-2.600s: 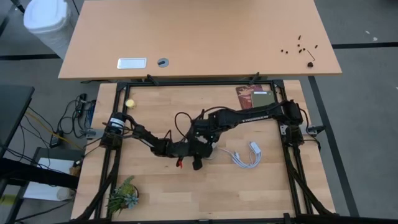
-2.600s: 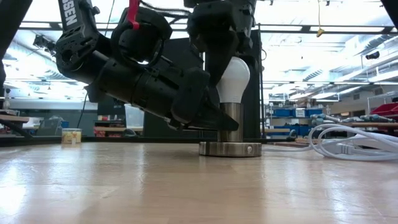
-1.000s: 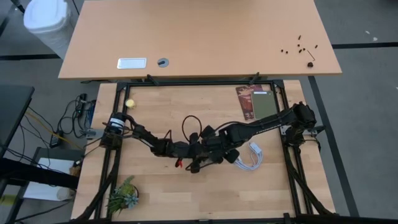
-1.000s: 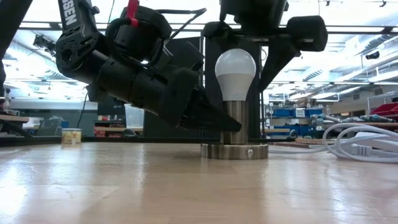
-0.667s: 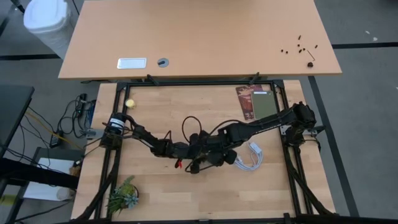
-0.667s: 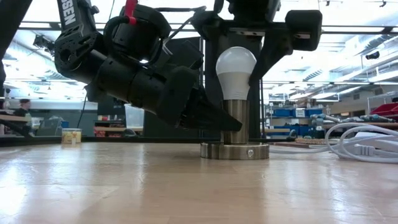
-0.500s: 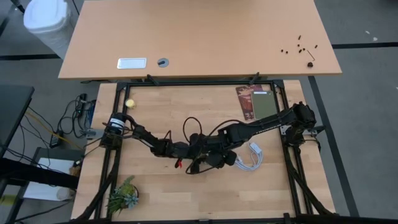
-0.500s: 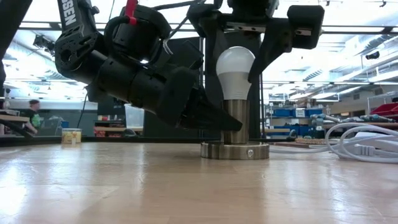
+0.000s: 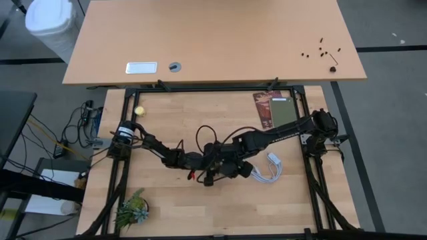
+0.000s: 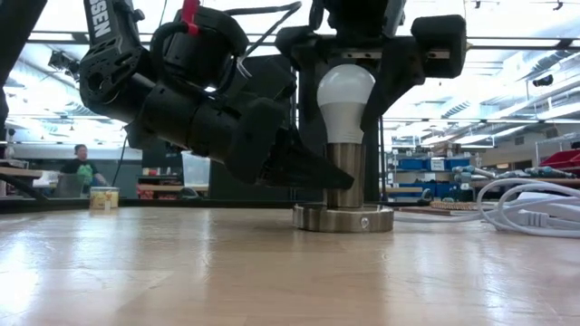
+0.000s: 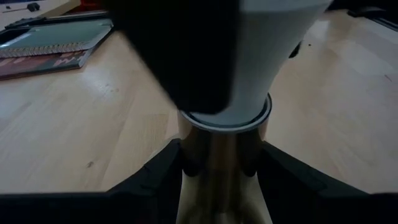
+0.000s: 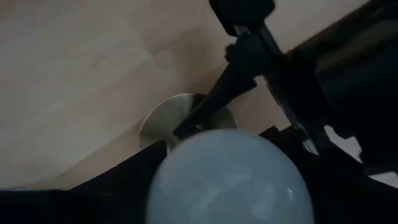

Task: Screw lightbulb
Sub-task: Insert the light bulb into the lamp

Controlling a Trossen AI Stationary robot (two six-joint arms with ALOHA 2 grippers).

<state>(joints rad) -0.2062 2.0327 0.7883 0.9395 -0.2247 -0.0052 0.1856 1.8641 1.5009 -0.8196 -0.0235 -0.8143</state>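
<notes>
White lightbulb (image 10: 345,101) stands upright in the metal socket (image 10: 343,199), whose post the left gripper (image 11: 219,163) clamps from nine o'clock. Right gripper (image 10: 362,68) descends from twelve o'clock, fingers spread around the bulb's dome; contact unclear.

Near the table's (image 9: 167,207) middle stands a socket (image 10: 343,215) with the lightbulb (image 10: 345,101) upright in it. The left gripper (image 11: 219,163) reaches in from the left and flanks the socket's stem (image 11: 221,152) — one finger on each side. The right gripper (image 10: 367,68) hangs directly above, around the bulb. Just right of the socket lies a plug with coiled cord (image 9: 268,168). A notebook (image 9: 273,108) lies at the back right; a small plant (image 9: 131,208) sits at the front left corner.
</notes>
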